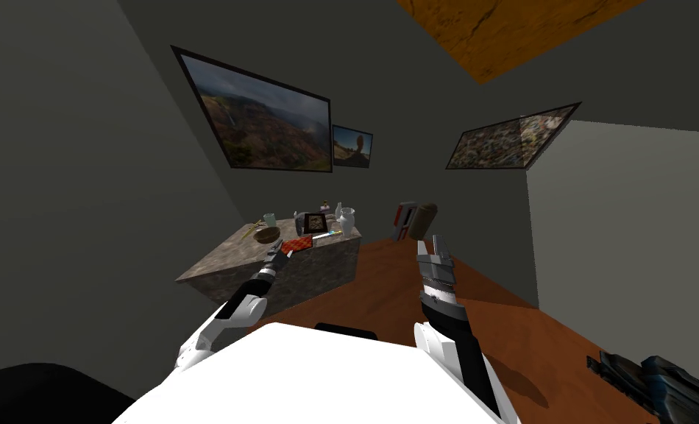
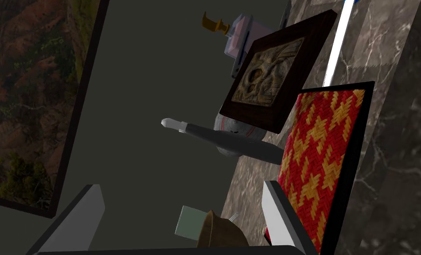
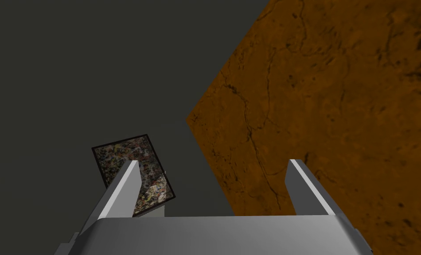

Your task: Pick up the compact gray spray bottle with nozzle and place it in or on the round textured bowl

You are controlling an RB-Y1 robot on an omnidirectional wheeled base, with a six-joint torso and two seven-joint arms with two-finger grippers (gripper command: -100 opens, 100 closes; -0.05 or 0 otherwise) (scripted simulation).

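Right gripper (image 3: 213,163) with both light grey fingers wide apart

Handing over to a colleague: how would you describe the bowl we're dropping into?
Find the marble counter below the big landscape picture. On its top, between the pale green cup and the red woven mat, sits the bowl: the one low, round, brown thing there.

Dark grey walls (image 1: 83,147), framed landscape picture (image 1: 267,121), marble counter (image 1: 226,263), reddish-brown floor (image 1: 399,294).

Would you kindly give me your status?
Left gripper open, right gripper open, both empty. Spray bottle beside carved frame, untouched. Bowl just ahead of left gripper.
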